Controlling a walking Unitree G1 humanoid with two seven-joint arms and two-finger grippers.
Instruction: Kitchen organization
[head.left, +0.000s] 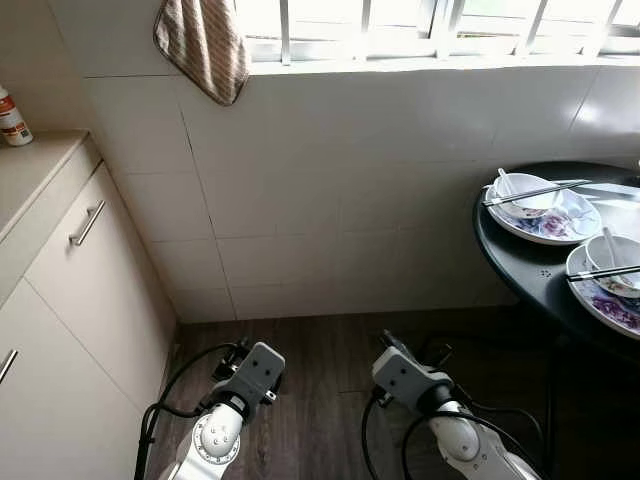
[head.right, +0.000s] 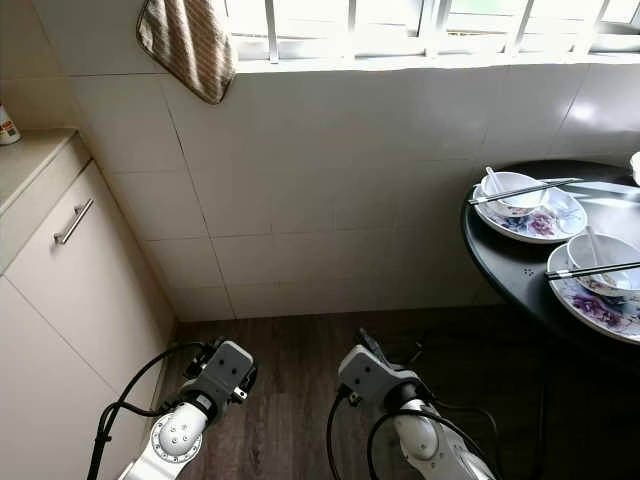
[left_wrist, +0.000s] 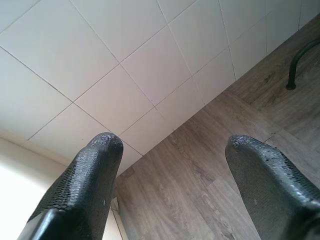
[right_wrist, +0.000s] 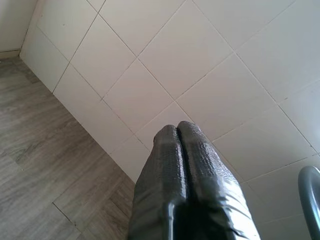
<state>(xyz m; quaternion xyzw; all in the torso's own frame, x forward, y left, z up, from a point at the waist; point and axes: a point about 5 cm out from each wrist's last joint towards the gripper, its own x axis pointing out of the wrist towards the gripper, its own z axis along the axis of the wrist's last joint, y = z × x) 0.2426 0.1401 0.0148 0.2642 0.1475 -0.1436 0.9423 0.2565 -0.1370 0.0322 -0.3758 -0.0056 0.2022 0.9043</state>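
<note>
We face a white tiled wall (head.left: 330, 180) under a barred window, with a striped cloth (head.left: 205, 45) hanging beside the window. Our left hand (left_wrist: 170, 175) hangs low over the wood floor (head.left: 320, 400), its fingers (left_wrist: 85, 185) spread wide and holding nothing. Our right hand (right_wrist: 179, 150) also hangs low, pointing at the wall, its fingers pressed together and empty.

To our right stands a round black table (head.left: 530, 265). On it lie two flowered plates, the far plate (head.left: 560, 225) and the near plate (head.left: 605, 300), just beside each other. Each carries a bowl (head.left: 525, 195) with a spoon in it and chopsticks (head.left: 535, 190) laid across the rim.

To our left are cream cabinets (head.left: 90, 290) with metal handles, and a bottle (head.left: 12, 118) stands on their top.
</note>
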